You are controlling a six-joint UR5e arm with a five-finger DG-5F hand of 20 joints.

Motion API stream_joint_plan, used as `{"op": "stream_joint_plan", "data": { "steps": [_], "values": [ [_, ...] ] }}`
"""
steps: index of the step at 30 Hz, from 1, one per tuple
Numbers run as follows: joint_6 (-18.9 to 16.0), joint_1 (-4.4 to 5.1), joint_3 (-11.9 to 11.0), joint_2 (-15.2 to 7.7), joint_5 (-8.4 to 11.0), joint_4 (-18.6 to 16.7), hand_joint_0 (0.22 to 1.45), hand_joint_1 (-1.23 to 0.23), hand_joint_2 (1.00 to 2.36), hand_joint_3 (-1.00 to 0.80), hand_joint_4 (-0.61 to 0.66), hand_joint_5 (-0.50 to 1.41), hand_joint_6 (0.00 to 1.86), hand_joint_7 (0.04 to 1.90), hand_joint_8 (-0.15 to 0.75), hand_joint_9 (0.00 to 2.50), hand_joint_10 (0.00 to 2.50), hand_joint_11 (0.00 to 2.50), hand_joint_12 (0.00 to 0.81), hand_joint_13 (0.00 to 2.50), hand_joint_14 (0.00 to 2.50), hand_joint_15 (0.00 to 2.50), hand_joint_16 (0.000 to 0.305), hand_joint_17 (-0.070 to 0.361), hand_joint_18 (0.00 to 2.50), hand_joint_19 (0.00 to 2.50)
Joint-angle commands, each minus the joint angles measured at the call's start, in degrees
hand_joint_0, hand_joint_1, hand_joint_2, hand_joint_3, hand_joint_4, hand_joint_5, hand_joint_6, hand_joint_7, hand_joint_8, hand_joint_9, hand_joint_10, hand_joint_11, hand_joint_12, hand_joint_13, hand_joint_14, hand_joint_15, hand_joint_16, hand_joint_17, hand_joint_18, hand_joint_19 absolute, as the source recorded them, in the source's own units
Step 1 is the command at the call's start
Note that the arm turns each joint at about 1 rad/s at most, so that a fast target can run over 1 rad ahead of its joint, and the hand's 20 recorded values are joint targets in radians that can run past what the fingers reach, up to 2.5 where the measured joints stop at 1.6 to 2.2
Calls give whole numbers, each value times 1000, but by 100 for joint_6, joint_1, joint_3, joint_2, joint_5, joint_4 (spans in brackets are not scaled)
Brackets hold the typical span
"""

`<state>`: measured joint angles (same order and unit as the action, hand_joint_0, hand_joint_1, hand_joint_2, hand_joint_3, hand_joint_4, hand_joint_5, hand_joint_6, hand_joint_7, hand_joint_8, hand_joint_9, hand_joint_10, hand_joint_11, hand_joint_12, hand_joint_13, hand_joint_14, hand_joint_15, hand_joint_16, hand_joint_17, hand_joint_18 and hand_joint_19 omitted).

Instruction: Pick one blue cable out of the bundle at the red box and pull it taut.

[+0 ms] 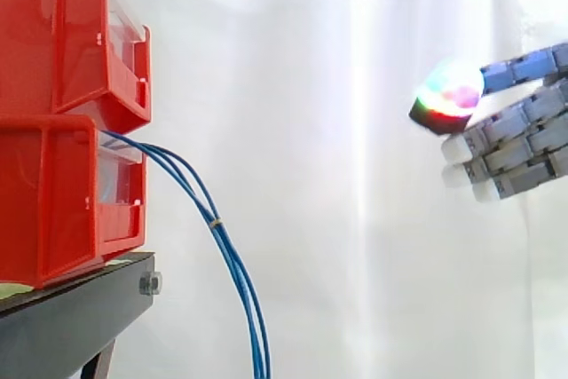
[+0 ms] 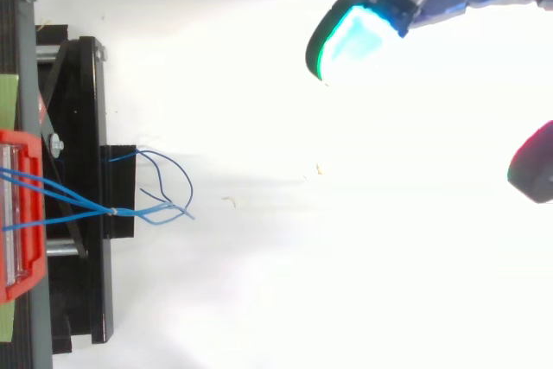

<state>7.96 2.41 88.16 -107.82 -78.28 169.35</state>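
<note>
The robot hand point(image 1: 524, 141) sits at the right edge with its fingers stretched out fairly straight and spread, glowing pads point(image 1: 448, 95) leading. It's holding nothing and is well apart from the thin blue cables point(image 1: 216, 224). Those spill out of the lower red plastic bin point(image 1: 53, 201), bunched by a small tie, drooping past the black metal stand point(image 1: 71, 317) — white curtain point(image 1: 337, 246) behind.

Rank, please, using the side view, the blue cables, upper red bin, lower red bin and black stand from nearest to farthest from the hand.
1. blue cables, hanging mid-frame between the bins and the hand.
2. upper red bin and lower red bin, stacked at the left: too close to call.
3. black stand, bottom left, beneath the bins.
</note>
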Motion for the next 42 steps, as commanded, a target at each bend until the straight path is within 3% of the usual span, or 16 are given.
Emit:
{"op": "stream_joint_plan", "data": {
  "steps": [1,2,6,9,10,11,18,22,26,30,33,35,42],
  "values": [
    [-40,-4,0,-195,-3,-16,491,-756,1000,-500,139,-198,501,611,288,456,0,47,345,290,3,102,55,124,103,104],
    [-111,-4,0,-389,-20,-95,491,-755,1000,-500,139,-191,501,614,289,457,0,40,345,290,4,102,55,124,102,109],
    [-163,31,0,-468,76,-385,491,-753,1000,-500,115,-182,501,609,285,452,0,40,345,282,3,107,55,123,89,116],
    [-128,57,0,-477,340,-587,494,-759,1000,-500,103,-176,501,609,280,440,0,34,343,276,4,110,55,123,79,113],
    [-102,75,0,-468,630,-649,493,-772,1000,-500,99,-174,501,608,277,436,0,25,343,274,3,106,55,123,68,112],
    [-93,84,0,-494,692,-649,496,-791,1000,-500,99,-171,501,611,275,432,0,24,343,271,3,110,55,123,64,113],
    [-137,84,0,-758,700,-711,517,-906,1000,-500,176,-155,501,654,272,419,0,31,338,264,3,94,54,120,64,87],
    [-207,84,0,-951,709,-913,564,-989,1000,-500,185,-141,502,672,266,445,0,20,332,276,3,77,52,116,89,58],
    [-207,75,0,-1277,683,-1510,572,-999,1000,-500,178,-134,502,673,265,457,0,26,331,286,3,77,51,114,110,49],
    [-49,101,0,-1364,683,-2020,564,-993,1000,-500,183,-134,502,675,267,460,0,33,333,288,2,79,51,115,109,60],
    [109,110,0,-1382,718,-2152,551,-977,1000,-500,191,-134,502,676,269,464,0,33,335,289,2,81,51,116,108,66],
    [329,145,0,-1461,718,-2275,541,-959,1000,-500,196,-133,502,677,274,469,0,33,337,288,3,88,52,117,109,80],
    [267,286,-158,-1760,718,-2468,504,-870,1000,-500,215,-131,502,683,287,481,0,40,347,289,4,92,54,121,99,75]
  ]
}}
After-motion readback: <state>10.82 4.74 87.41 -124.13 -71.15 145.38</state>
